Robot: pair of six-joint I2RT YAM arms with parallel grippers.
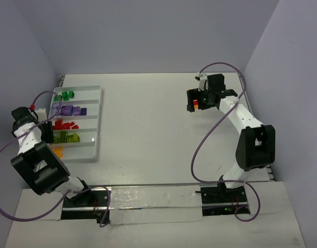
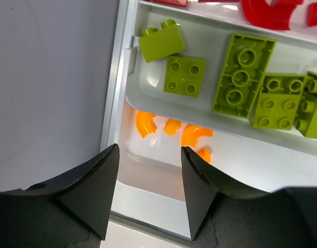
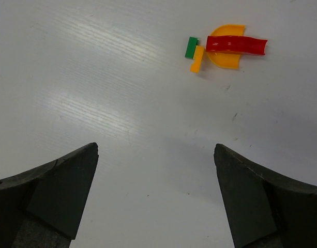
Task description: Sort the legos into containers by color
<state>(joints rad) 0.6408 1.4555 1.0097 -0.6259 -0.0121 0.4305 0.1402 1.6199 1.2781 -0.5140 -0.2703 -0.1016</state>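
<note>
Part open, the left tool (image 2: 148,186) hangs over orange legos (image 2: 194,136) in the tray (image 2: 121,77), lime green legos (image 2: 243,75) one compartment beyond.

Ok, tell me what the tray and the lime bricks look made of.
The tray looks like thin, translucent white plastic: orange pieces show blurred through its ridge. The lime bricks look like hard moulded plastic, smooth, faintly glossy, with crisp studs.

The lime bricks (image 2: 243,75) are smooth, glossy plastic. The tray (image 2: 303,155) is shiny, translucent white plastic. The desk (image 3: 122,77) looks matt white and faintly streaked.
</note>
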